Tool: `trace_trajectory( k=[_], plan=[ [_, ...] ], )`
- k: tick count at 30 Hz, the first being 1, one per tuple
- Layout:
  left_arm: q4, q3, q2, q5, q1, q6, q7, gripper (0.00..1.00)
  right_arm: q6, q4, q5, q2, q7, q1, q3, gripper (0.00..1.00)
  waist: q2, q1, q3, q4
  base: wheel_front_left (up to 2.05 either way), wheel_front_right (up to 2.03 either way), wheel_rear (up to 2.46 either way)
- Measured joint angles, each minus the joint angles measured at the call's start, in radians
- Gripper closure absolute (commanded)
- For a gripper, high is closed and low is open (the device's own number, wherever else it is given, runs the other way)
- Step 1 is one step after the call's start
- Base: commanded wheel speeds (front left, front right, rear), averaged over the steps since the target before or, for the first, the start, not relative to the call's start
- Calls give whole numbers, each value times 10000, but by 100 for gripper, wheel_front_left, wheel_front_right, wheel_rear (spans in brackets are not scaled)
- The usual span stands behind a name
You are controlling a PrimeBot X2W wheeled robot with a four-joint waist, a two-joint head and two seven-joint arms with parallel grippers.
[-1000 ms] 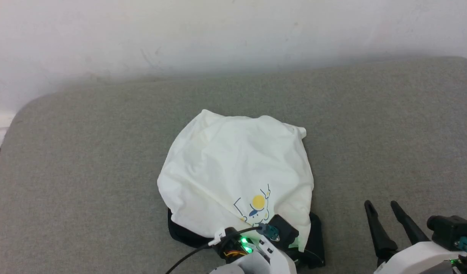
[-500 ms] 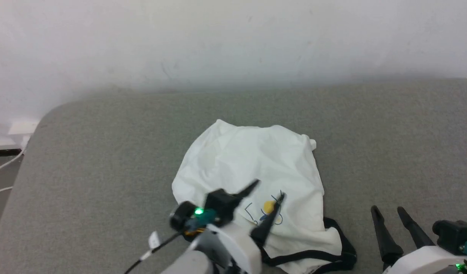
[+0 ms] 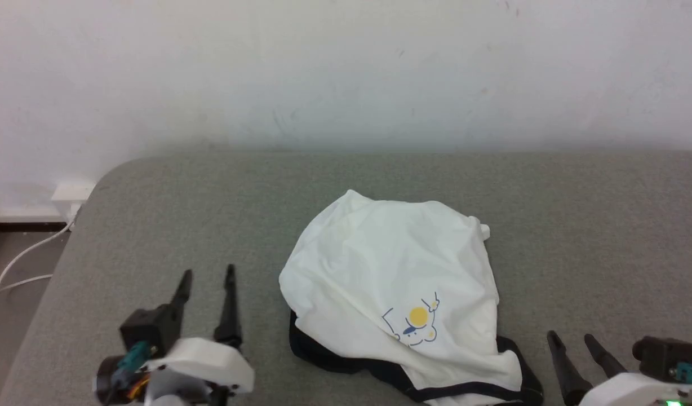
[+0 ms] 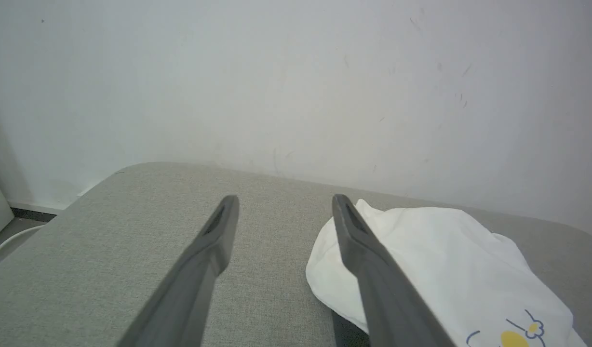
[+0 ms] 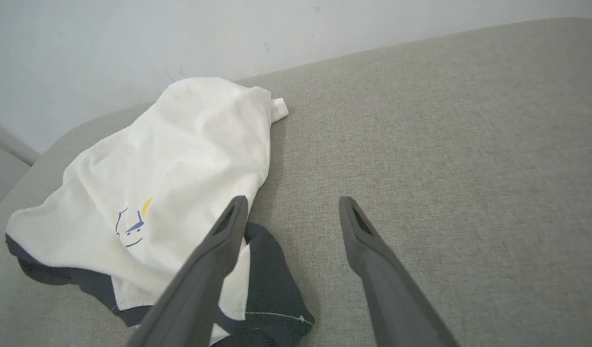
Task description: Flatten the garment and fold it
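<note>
The garment [image 3: 391,270] lies in a rumpled rounded heap on the grey cushion, white side up, with a yellow-and-blue cartoon print [image 3: 415,321] near its front and black fabric showing along its near edge. It also shows in the left wrist view [image 4: 436,260] and the right wrist view [image 5: 180,168]. My left gripper [image 3: 206,275] stands open to the left of the heap, apart from it, holding nothing. Open as well, my right gripper [image 3: 571,337] sits just right of the garment's near corner, empty.
The grey cushion [image 3: 577,225] runs back to a white wall [image 3: 346,67]. Its rounded left corner drops to the floor, where a white cable [image 3: 25,259] and a wall socket [image 3: 70,193] show. Bare cushion lies on both sides of the heap.
The left gripper opened, let go of the garment's near edge and swung left, off the heap. The head camera tilted up, so the whole picture shifted. The right gripper stayed put.
</note>
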Motion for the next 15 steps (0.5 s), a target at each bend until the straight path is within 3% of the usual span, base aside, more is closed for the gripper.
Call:
trace_trajectory(
  k=[7, 15],
  plan=[
    [-575, 1363, 144, 652, 870, 4, -12, 0, 0, 1361, 247, 0, 1354, -1409, 142, 0, 0, 0, 102, 383, 0, 0, 0],
    [-884, 1651, -278, 1300, 993, -476, -12, 0, 0, 3427, 307, -408, 3731, -3974, 558, 0, 0, 2, 594, 818, 0, 0, 0]
  ],
)
